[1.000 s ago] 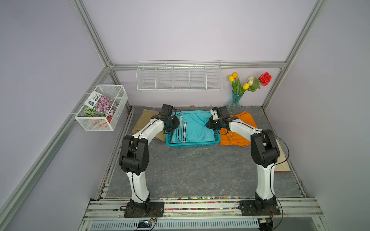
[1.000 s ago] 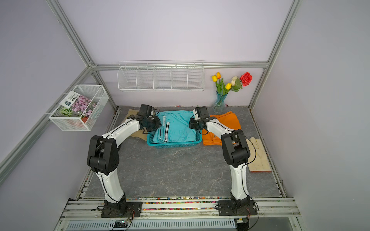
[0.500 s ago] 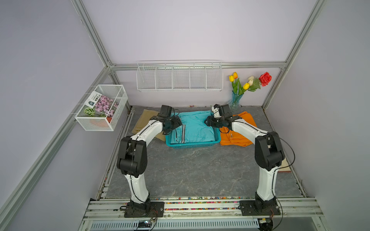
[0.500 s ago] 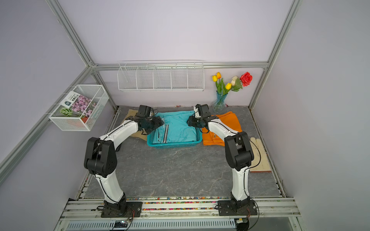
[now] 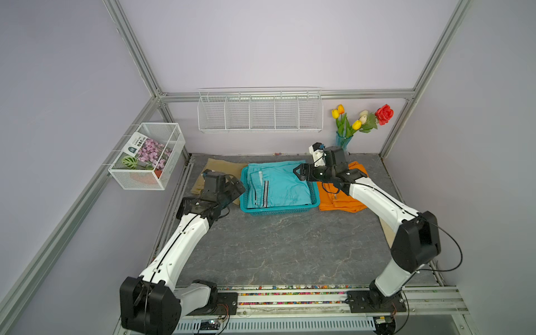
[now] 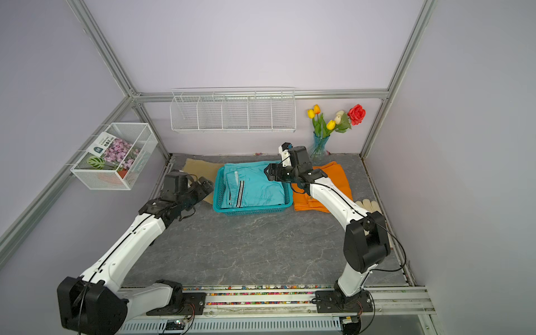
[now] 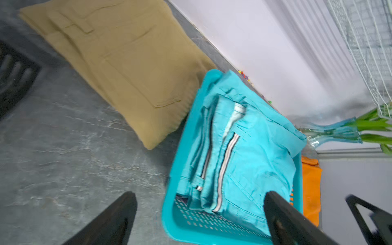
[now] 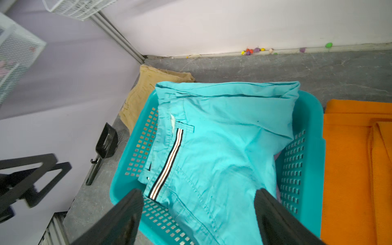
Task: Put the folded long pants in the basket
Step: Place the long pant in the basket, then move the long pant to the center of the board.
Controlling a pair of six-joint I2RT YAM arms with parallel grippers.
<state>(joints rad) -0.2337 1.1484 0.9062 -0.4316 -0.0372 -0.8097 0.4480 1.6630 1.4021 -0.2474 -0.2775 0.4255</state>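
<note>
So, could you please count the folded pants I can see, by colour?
Turquoise pants, in the basket: 1
Tan pants, on the table: 1
Orange pants, on the table: 1
Total: 3

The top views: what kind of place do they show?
Probably a robot laboratory cell staged like a home corner: two robot arms are mounted on a rail, an aluminium frame borders plain walls, and a teal basket with folded pants and a vase of flowers serve as props.
</note>
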